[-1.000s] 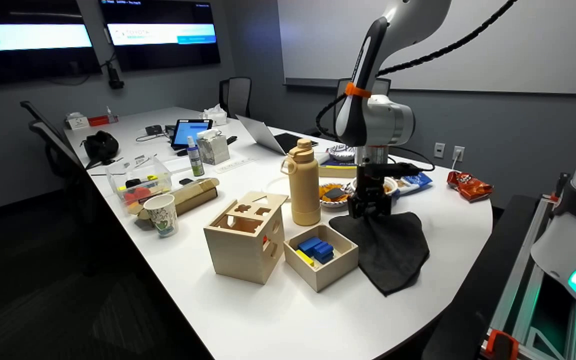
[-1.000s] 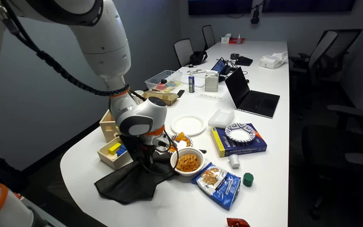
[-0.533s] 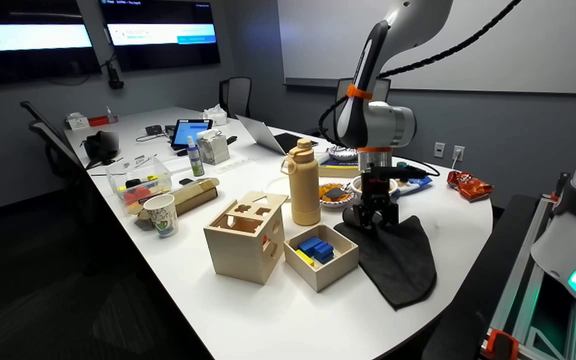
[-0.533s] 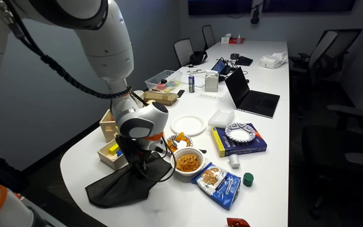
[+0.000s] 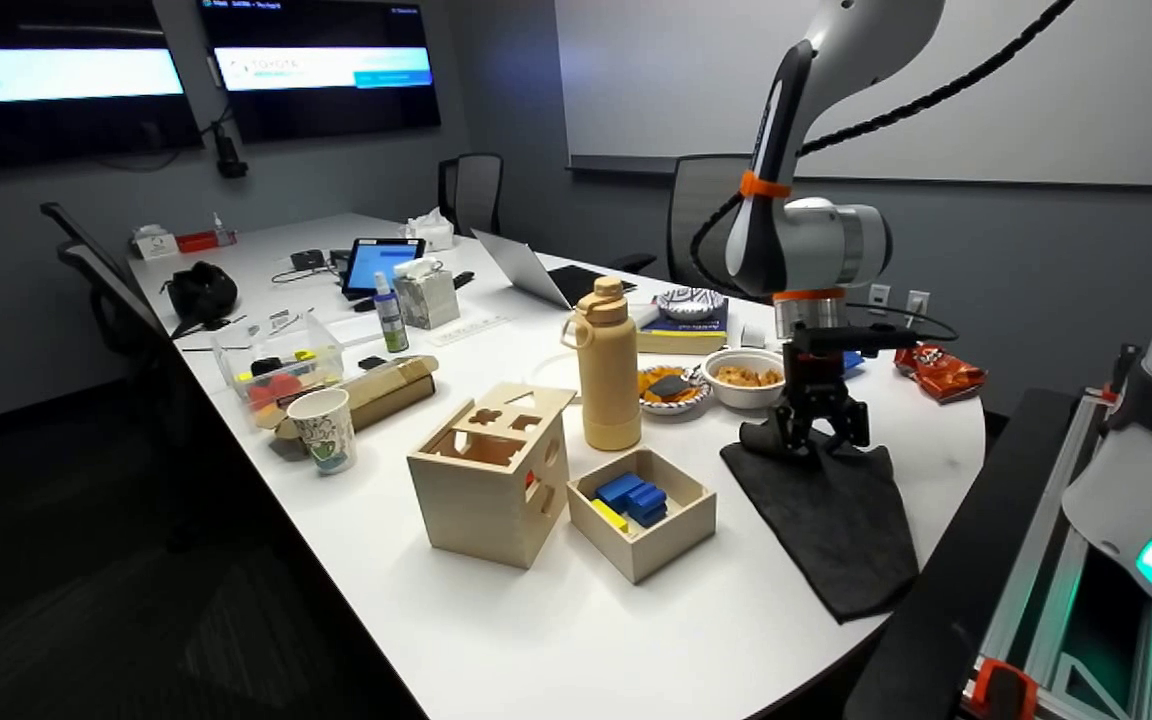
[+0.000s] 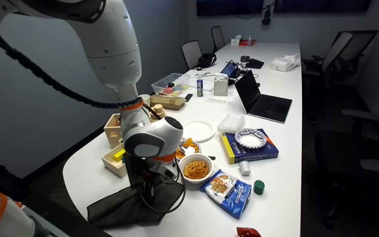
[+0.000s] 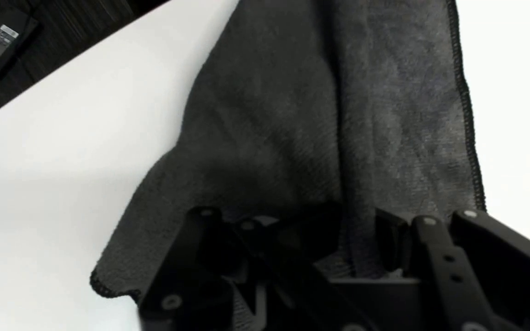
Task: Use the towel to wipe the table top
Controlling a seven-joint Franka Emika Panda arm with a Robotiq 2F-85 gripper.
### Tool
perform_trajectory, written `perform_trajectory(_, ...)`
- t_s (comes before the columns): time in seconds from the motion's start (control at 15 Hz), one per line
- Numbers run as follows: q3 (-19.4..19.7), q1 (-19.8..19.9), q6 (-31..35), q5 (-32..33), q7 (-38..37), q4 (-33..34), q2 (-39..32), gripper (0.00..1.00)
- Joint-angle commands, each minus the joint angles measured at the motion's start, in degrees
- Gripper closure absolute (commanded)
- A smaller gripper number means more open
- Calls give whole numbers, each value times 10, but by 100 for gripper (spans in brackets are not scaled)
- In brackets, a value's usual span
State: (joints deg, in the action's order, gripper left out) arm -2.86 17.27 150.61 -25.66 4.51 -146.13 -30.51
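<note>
The dark grey towel (image 5: 836, 530) lies spread on the white table top (image 5: 576, 640), with one corner by the rounded table edge near the robot base. It also shows in an exterior view (image 6: 120, 207) and fills much of the wrist view (image 7: 269, 128). My gripper (image 5: 824, 438) is low over the towel's far end. In the wrist view, a fold of towel stands pinched between the two fingertips (image 7: 359, 236), so the gripper is shut on it. In an exterior view the gripper (image 6: 149, 194) is partly hidden by the arm and cable.
A wooden tray with blocks (image 5: 636, 560) stands left of the towel, with a shape-sorter box (image 5: 486, 500) and bottle (image 5: 611, 385) behind. A bowl of snacks (image 5: 744, 395) is just behind the gripper. A blue snack bag (image 6: 230, 197) and red bag (image 5: 939, 373) lie nearby.
My gripper has moved right and toward the robot's side of the table, dragging the towel away from the wooden tray. The snack bowl now shows fully in an exterior view.
</note>
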Motion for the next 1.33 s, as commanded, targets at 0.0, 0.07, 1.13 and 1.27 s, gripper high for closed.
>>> perform_trajectory(0.0,0,4,21,-18,-1,8,19,100)
perform_trajectory(0.07,-11,10,25,-28,5,22,14,100)
perform_trajectory(1.13,-87,-15,-125,-79,86,59,-6,100)
perform_trajectory(1.27,-68,-21,-120,-82,66,26,14,100)
